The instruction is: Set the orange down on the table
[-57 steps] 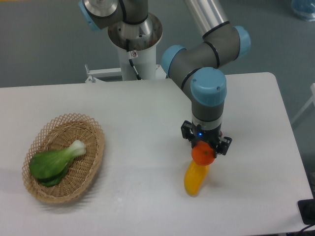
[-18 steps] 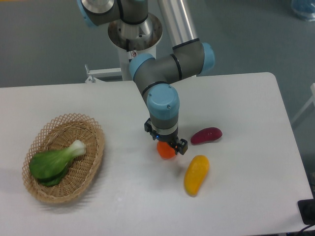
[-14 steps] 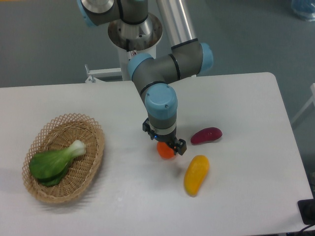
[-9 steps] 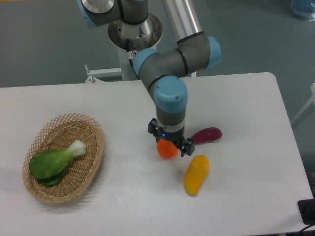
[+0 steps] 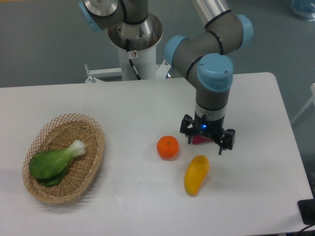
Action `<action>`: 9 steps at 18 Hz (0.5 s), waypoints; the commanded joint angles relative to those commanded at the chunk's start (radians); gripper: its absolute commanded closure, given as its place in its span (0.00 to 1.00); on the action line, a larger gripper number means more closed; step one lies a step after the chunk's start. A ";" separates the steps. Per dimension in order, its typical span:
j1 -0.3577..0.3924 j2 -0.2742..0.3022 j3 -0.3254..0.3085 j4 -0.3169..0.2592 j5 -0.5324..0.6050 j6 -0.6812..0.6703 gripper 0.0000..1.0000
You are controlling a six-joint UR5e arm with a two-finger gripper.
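Nearest the camera, a long yellow-orange mango-shaped fruit (image 5: pixel 196 175) lies on the large white tabletop (image 5: pixel 133 206), with an oval woven wicker basket (image 5: pixel 93 157) holding a green leafy vegetable (image 5: pixel 55 161) off to its side. Just behind the yellow fruit, the small round bright-orange orange (image 5: pixel 168 147) rests on the tabletop, free of the arm. Beside it and apart from it, the black two-finger gripper (image 5: pixel 207 140) hangs with its fingers spread wide and empty, above a dark red object (image 5: pixel 199 140) it mostly hides.

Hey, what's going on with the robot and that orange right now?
Claw open, empty, off to the orange's right. Orange sitting free on the table. Yellow fruit nearby, not touching.
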 joint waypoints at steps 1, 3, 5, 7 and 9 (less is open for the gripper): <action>0.002 -0.005 0.017 -0.003 0.000 0.017 0.00; 0.017 -0.014 0.049 -0.067 0.002 0.049 0.00; 0.022 -0.022 0.067 -0.110 0.003 0.086 0.00; 0.022 -0.026 0.072 -0.107 0.003 0.126 0.00; 0.022 -0.028 0.072 -0.098 0.003 0.132 0.00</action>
